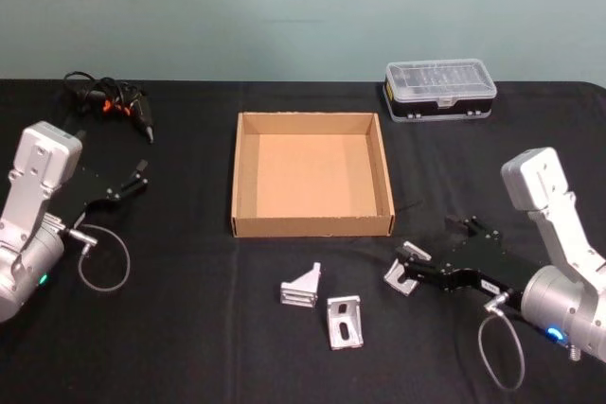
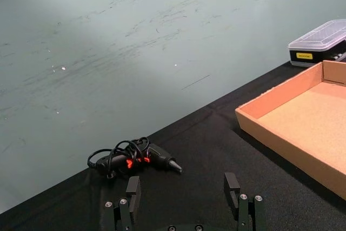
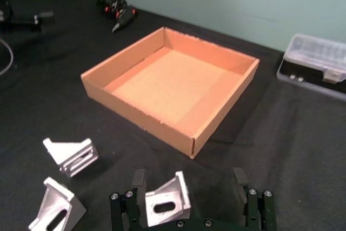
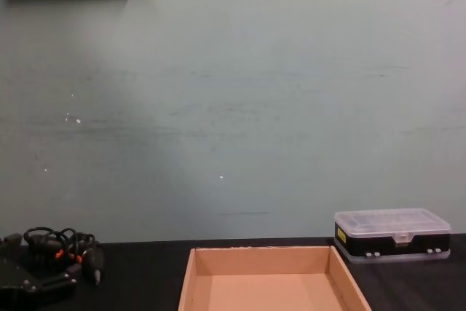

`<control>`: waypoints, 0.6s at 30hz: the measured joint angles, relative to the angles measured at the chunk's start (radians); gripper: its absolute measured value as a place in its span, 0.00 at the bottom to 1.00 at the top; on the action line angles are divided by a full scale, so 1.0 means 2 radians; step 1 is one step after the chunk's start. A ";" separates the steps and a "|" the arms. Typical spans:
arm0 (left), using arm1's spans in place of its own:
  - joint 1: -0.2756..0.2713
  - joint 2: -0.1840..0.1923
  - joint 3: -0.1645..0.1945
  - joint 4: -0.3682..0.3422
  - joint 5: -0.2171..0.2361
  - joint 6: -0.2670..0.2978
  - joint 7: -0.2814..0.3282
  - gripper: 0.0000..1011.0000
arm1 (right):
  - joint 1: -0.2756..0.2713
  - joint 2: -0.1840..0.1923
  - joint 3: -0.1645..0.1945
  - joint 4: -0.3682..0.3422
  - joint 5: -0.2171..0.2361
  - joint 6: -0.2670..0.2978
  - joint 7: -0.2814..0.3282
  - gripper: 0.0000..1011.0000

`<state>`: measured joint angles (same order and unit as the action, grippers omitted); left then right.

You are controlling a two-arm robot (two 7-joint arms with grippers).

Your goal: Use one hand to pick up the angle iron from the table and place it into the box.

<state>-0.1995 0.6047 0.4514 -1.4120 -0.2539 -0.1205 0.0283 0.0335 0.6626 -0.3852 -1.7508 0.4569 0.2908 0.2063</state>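
right gripper (image 3: 189,179): jaws spread wide, unclenched, angle iron (image 3: 165,201) between them on table (image 1: 189,347), near box (image 1: 312,226) front corner. second angle iron (image 1: 301,286), third angle iron (image 1: 345,321) to its left. left gripper (image 2: 183,187): released, far left.

Matt black surface (image 1: 189,347), lightly textured like cloth. Tan cardboard box (image 1: 312,226), dull and fibrous (rough cut edges along the rim). Bare-metal angle irons (image 1: 345,321), pale grey with a soft sheen. Black plastic case (image 1: 440,109) under a clear glossy lid (image 1: 440,76). Matt black right hand (image 3: 189,179) on a smooth silver-grey arm (image 1: 554,215).
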 joint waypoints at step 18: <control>0.000 0.000 0.000 0.000 0.000 0.000 0.000 1.00 | 0.017 -0.030 -0.014 0.031 -0.045 0.025 0.006 0.99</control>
<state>-0.1995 0.6047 0.4514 -1.4120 -0.2539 -0.1205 0.0283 0.0675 0.6029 -0.4137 -1.6885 0.3672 0.3398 0.2182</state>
